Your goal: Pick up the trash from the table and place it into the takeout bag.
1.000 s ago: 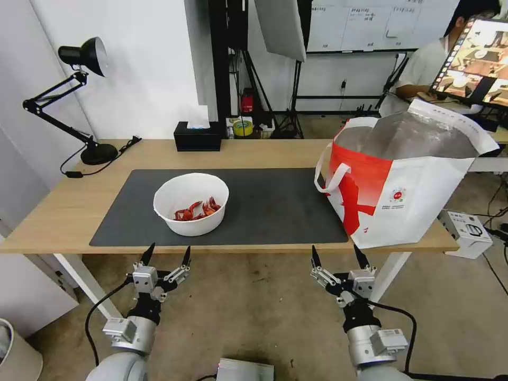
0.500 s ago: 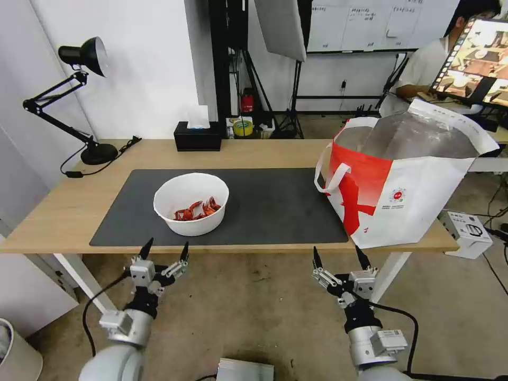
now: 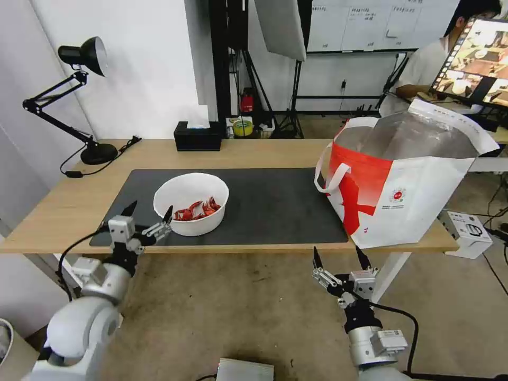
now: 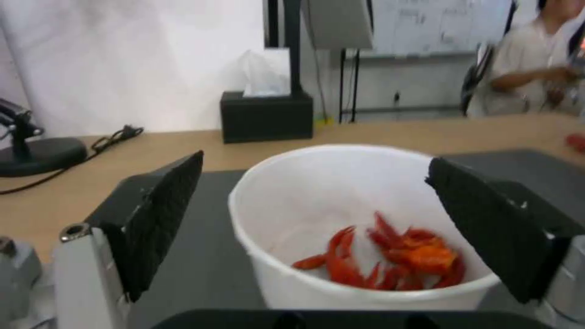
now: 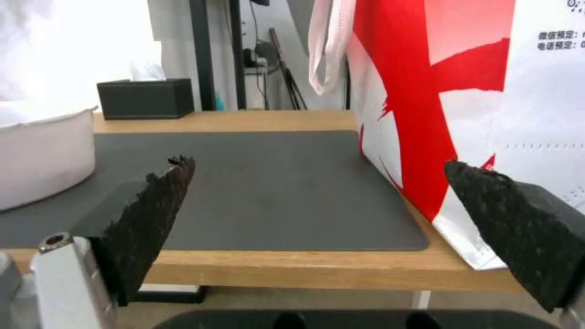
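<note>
Left gripper (image 3: pixel 148 211) now raised beside white bowl (image 3: pixel 191 203), fingers spread; right gripper (image 3: pixel 338 254) low, fingers spread.

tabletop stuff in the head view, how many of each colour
White: 2, the white bowl with red crayfish shells and the white takeout bag with red swoosh pattern.
Black: 2, the black tissue box and the black desk lamp.
Dark grey: 1, the dark grey rectangular mat.
Total: 5
</note>
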Available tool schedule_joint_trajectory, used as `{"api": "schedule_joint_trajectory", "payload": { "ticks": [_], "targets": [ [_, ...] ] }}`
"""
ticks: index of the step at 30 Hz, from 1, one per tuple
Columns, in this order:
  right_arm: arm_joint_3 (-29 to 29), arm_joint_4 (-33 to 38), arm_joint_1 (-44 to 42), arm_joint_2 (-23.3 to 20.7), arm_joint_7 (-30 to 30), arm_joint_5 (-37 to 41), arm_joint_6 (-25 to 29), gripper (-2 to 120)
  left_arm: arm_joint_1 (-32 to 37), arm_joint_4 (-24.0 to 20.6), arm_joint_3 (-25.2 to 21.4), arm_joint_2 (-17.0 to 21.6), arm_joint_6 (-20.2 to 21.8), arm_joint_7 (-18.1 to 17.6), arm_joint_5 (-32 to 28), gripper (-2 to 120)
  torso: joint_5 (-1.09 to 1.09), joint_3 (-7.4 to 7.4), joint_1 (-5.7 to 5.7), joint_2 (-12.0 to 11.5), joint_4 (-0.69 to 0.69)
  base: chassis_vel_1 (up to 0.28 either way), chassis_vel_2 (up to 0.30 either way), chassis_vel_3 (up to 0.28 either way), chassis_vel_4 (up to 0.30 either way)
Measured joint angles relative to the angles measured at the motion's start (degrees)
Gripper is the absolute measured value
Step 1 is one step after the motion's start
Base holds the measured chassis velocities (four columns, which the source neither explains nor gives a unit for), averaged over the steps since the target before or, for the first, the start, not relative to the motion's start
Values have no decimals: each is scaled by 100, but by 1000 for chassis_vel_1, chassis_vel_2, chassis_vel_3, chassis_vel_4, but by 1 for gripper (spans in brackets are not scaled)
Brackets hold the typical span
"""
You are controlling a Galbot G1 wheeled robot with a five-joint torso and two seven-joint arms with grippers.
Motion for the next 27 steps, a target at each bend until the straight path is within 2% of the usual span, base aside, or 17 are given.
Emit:
{"api": "schedule_joint_trajectory", "payload": {
  "ticks": [1, 2, 5, 6, 9, 10, 12, 13, 20, 27],
  "targets": [
    [0, 0, 0, 0, 1, 0, 0, 100, -46, 0, -2, 184, 139, -84, -76, 100, 0, 0, 0, 0, 0, 0, 0, 0, 0],
    [0, 0, 0, 0, 1, 0, 0, 100, -46, 0, -2, 184, 139, -84, -76, 100, 0, 0, 0, 0, 0, 0, 0, 0, 0],
    [0, 1, 0, 0, 2, 0, -1, 100, -216, -37, -26, 869, 571, -256, -708, 100, 0, 0, 0, 0, -1, 0, 0, 0, 0],
    [0, 1, 0, 0, 2, 0, -1, 100, -216, -37, -26, 869, 571, -256, -708, 100, 0, 0, 0, 0, -1, 0, 0, 0, 0],
    [0, 3, 0, 0, 2, 0, -2, 100, -377, -43, -36, 1325, 818, -345, -1250, 100, 1, 0, 0, 0, 0, 0, 0, 0, 0],
    [0, 3, 0, 0, 2, 0, -2, 100, -377, -43, -36, 1325, 818, -345, -1250, 100, 1, 0, 0, 0, 0, 0, 0, 0, 0],
    [-1, 4, -1, -1, 1, 0, -2, 100, -748, 224, 155, 1525, 928, -397, -1518, 100, 0, 0, 0, 0, 2, 0, 0, 0, 0],
    [-1, 5, 0, 0, 1, 0, -2, 100, -1020, 394, 334, 1616, 984, -433, -1686, 100, -1, 0, 0, 0, -2, 0, 0, 0, 0],
    [-1, 5, -1, 0, 2, 1, -2, 100, -1853, 991, 939, 1803, 1148, -614, -2272, 100, 0, 0, 1, 0, -1, 0, 0, 0, 0],
    [0, 6, -1, 0, 2, 1, -3, 100, -2589, 1508, 1529, 1947, 1497, -590, -2479, 100, 1, 1, 1, 0, 0, 0, 0, 0, 0]
  ]
}}
